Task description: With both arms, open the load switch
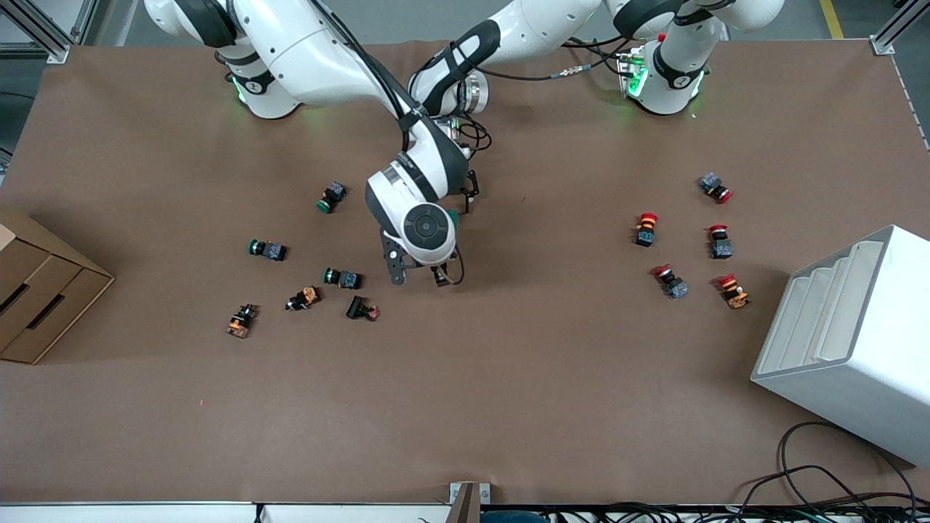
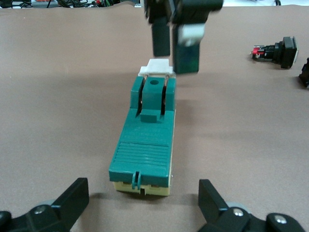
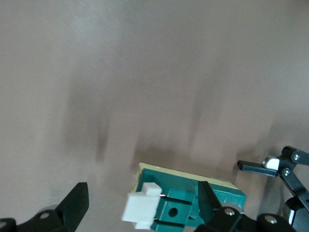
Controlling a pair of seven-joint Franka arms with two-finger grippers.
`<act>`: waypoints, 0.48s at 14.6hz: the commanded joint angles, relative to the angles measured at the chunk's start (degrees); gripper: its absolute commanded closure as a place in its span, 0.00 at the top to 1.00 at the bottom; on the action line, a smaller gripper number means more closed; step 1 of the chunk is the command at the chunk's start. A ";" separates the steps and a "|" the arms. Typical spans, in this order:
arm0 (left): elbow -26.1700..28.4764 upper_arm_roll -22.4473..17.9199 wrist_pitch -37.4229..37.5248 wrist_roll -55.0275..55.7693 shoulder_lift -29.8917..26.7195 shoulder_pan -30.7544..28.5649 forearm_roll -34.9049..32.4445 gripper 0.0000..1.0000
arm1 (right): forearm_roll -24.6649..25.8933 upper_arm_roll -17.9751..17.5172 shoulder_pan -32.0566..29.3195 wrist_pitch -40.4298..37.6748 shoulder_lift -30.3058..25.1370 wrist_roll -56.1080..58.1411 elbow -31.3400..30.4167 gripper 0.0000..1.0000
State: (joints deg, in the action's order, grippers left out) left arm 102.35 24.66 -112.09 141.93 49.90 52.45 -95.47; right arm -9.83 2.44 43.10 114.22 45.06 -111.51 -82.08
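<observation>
The load switch (image 2: 145, 140) lies mid-table, between the left hand (image 2: 140, 205) and right hand (image 3: 145, 208) (both spread wide).

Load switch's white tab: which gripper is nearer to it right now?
Right. The right gripper hangs open just above the white tab at one end of the load switch. The left gripper is open at the end away from the tab.

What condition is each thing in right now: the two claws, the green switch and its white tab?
load switch: lying flat on the table, not gripped.
white tab: at one end of the switch, nothing clamping it.
left gripper: open, a finger on either side of the switch's other end, not touching.
right gripper: open, just above the white tab.
</observation>
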 commanded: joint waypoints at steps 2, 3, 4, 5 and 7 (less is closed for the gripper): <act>-1.36 -0.23 -1.29 1.15 3.54 0.02 -1.04 1.00 | -1.85 -0.95 0.32 -1.10 1.09 -1.78 0.78 1.00; -1.36 -0.23 -1.29 1.15 3.54 0.02 -1.04 1.00 | -2.30 -1.04 0.23 -2.32 1.09 -1.69 0.96 1.00; -1.36 -0.23 -1.29 1.15 3.54 0.02 -1.04 1.00 | -2.21 -1.04 0.23 -4.42 1.00 -1.69 1.14 1.00; -1.36 -0.23 -1.29 1.15 3.54 0.02 -1.04 1.00 | -2.30 -1.04 0.14 -6.01 0.91 -1.52 1.83 1.00; -1.36 -0.23 -1.38 1.15 3.45 0.02 -1.04 1.00 | -2.39 -1.13 0.05 -8.73 0.82 -1.43 3.33 1.00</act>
State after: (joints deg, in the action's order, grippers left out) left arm 102.35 24.66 -112.09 141.93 49.90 52.46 -95.47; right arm -11.21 1.72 43.53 108.95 46.10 -112.23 -80.55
